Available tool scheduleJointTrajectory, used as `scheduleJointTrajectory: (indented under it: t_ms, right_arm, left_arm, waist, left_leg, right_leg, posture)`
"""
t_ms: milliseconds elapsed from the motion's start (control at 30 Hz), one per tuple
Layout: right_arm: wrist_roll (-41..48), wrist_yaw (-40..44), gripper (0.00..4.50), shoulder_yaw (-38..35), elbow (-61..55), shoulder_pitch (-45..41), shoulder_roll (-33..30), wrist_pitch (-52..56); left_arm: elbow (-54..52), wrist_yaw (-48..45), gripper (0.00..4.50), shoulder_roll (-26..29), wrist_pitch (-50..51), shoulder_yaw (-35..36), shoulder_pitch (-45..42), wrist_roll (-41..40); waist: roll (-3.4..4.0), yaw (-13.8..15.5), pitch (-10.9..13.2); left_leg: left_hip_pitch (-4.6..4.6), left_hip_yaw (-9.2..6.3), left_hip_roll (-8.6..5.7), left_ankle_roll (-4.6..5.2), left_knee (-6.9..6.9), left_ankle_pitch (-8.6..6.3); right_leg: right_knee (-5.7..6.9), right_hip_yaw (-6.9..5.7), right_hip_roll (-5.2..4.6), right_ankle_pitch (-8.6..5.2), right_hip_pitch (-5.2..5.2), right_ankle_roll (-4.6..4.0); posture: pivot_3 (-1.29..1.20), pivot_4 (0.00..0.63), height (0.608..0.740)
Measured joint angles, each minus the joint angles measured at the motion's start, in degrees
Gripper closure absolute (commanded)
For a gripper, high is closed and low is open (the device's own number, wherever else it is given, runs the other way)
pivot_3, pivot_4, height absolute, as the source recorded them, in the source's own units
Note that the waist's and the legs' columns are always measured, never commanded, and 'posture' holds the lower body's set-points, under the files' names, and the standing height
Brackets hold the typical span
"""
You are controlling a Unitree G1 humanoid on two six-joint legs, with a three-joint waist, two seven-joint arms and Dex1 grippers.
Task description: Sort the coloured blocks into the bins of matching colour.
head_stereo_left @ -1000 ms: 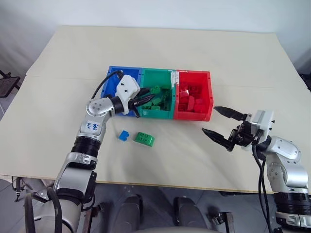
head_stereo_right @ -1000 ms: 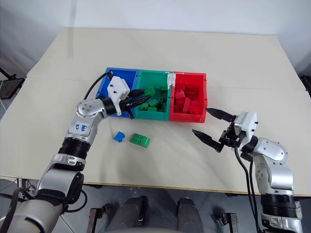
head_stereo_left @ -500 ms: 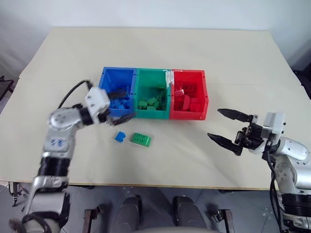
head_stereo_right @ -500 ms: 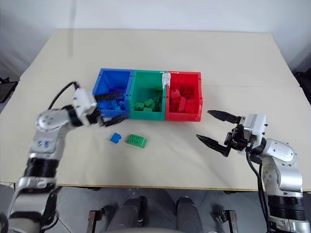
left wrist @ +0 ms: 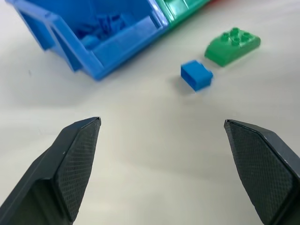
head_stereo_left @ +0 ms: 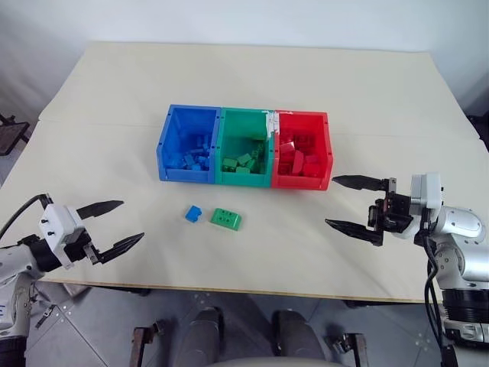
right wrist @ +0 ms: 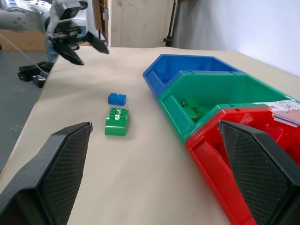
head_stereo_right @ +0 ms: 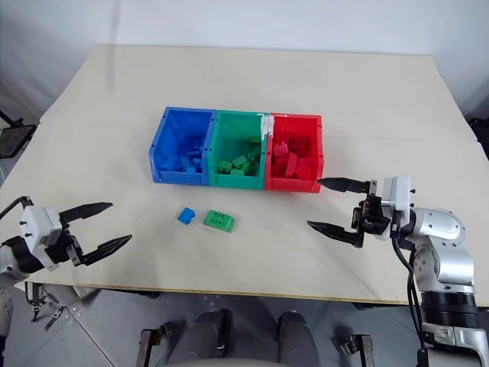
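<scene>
The left gripper (head_stereo_left: 111,225) is seen at the near left edge of the table (head_stereo_left: 252,84), its two black fingers spread wide with nothing between them, well apart from the bins and the loose blocks. On the bare tabletop, in front of the bins, a small blue block (head_stereo_left: 193,213) is found lying, and just beside it, to its right, a larger green block (head_stereo_left: 226,219) with studs on top; the two are close but a narrow gap is seen between them. Behind them the three joined bins are set in a row: the blue bin (head_stereo_left: 170,138) on the left, the green bin (head_stereo_left: 243,115) in the middle and the red bin (head_stereo_left: 328,145) on the right. Blue blocks are seen heaped in the blue bin, green ones in the green bin, red ones in the red bin. The right gripper (head_stereo_left: 352,202) is held over the table near the front right corner of the red bin, pointed leftward, its jaws wide apart and empty.
</scene>
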Motion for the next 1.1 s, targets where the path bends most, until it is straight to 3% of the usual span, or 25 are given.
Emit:
scheduleJointTrajectory:
  t_ms: [133,300,467,867,1000,1100]
  right_arm:
    - [-0.62,0.49,0.00,0.03,0.28,-0.72,-0.33,0.04]
    - [-1.04,0.17,0.00,-0.08,-0.27,-0.20,-1.20,0.59]
    - [-0.90,-1.55,0.00,-0.39,-2.38,1.55,-2.17,2.78]
    - [2.36,-5.51,0.00,-3.07,-13.34,11.22,-3.45,8.81]
    - [2.55,-5.49,0.00,-4.19,-13.86,13.35,-3.49,8.76]
    - [2.55,-5.65,0.00,-4.55,-13.86,13.58,-3.49,8.65]
  left_arm:
    - [-1.56,-0.99,0.02,-0.12,1.87,-5.12,-4.74,-0.01]
    - [0.99,-4.07,0.02,-2.44,2.56,-18.49,-19.93,4.06]
    - [12.01,-10.60,0.02,-7.65,-0.70,-29.61,-32.46,8.88]
    - [33.41,-20.09,0.02,-11.83,-9.96,-37.15,-45.25,15.68]
    - [37.65,-21.34,0.88,-13.31,-10.90,-37.98,-47.26,17.13]
    - [38.97,-21.76,1.85,-14.56,-11.45,-38.19,-48.12,17.99]
  waist:
    - [0.00,0.76,0.00]
    - [0.00,1.00,0.00]
    - [0.00,0.16,0.00]
    - [-0.02,0.50,0.01]
    - [-0.03,0.62,0.01]
    - [-0.03,0.62,0.01]
  left_leg:
    - [0.01,-0.04,-0.04,0.01,0.01,-0.01]
    - [-0.01,-0.04,-0.33,-0.22,0.06,0.13]
    - [-0.02,0.38,-0.24,-0.23,0.04,0.14]
    - [-0.08,0.48,-0.27,-0.19,0.27,0.12]
    - [-0.10,0.47,-0.27,-0.17,0.41,0.11]
    - [-0.10,0.46,-0.27,-0.15,0.47,0.09]
  right_leg:
    - [0.03,-0.04,-0.01,0.00,0.01,0.00]
    - [0.07,-0.07,0.02,0.00,0.01,0.00]
    - [0.15,-0.05,0.12,0.00,-0.05,0.00]
    - [0.14,-0.06,0.11,0.00,-0.01,0.01]
    - [0.17,-0.06,0.11,0.00,0.01,0.01]
    - [0.18,-0.06,0.11,0.01,0.03,0.02]
  posture:
    - [0.00,0.150,0.740]
    - [0.00,0.150,0.740]
    - [0.00,0.150,0.740]
    - [0.00,0.150,0.740]
    - [0.00,0.150,0.740]
    - [0.00,0.150,0.740]
